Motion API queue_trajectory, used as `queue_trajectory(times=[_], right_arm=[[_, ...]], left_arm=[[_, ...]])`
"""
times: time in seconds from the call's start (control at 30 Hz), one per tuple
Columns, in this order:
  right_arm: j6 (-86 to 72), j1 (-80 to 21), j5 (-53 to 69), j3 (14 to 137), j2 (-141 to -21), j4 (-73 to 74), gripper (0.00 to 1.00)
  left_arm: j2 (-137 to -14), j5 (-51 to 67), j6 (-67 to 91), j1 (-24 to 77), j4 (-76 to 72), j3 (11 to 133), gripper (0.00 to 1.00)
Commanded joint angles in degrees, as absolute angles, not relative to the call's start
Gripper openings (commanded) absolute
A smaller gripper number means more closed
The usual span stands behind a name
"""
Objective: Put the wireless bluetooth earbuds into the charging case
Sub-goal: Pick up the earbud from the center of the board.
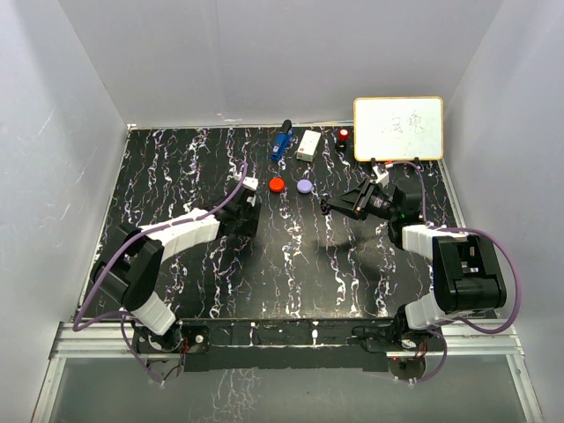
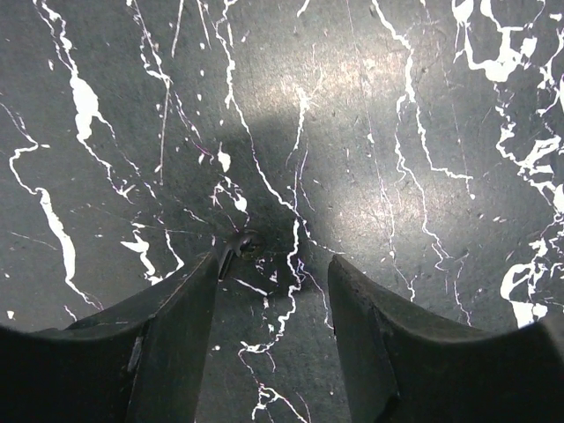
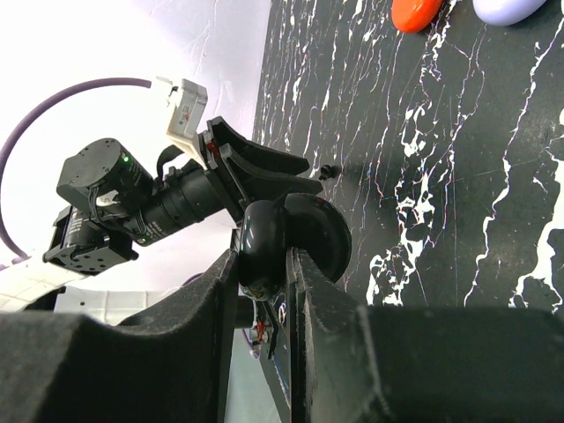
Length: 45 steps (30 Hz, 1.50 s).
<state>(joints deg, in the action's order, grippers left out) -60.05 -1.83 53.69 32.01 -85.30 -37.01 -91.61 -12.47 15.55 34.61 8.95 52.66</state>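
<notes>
The right gripper (image 3: 263,269) is clenched on a glossy black round plastic charging case (image 3: 308,231), right of the table's centre. The left gripper (image 2: 282,264) stands parted and empty over a tiny black plastic earbud (image 2: 244,243). The earbud lies on the black marbled table (image 2: 397,132), left of centre, just beside one fingertip. Risk: an off-centre closure may flick the earbud away. The earbud is too small to tell its long axis or heading.

Round plastic charging cases — three: red round case (image 1: 277,184), lavender round case (image 1: 305,187), glossy black case (image 3: 313,233). Tiny black stemmed earbud (image 2: 245,241) — one. White rectangular box (image 1: 308,145), one; wood-framed whiteboard (image 1: 398,129), one.
</notes>
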Motion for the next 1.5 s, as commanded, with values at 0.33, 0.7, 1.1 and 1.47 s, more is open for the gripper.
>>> queue_trajectory(times=[0.33, 0.7, 1.1, 1.47], right_arm=[[-59.2, -2.0, 53.6, 32.1, -85.2, -39.3, 0.0], [-59.2, -1.9, 53.4, 32.1, -85.3, -39.4, 0.0], [-59.5, -2.0, 53.5, 31.9, -85.8, -40.2, 0.0], [-59.5, -1.9, 53.7, 31.9, -85.8, -40.2, 0.0]], left_arm=[[-93.4, -10.0, 15.6, 32.8, 6.8, 50.1, 0.49], [-95.4, -8.4, 15.0, 31.9, 5.3, 49.5, 0.46], [-96.0, -8.8, 14.5, 31.8, 6.5, 49.7, 0.4], [-97.6, -8.5, 14.1, 31.8, 7.4, 50.6, 0.29]])
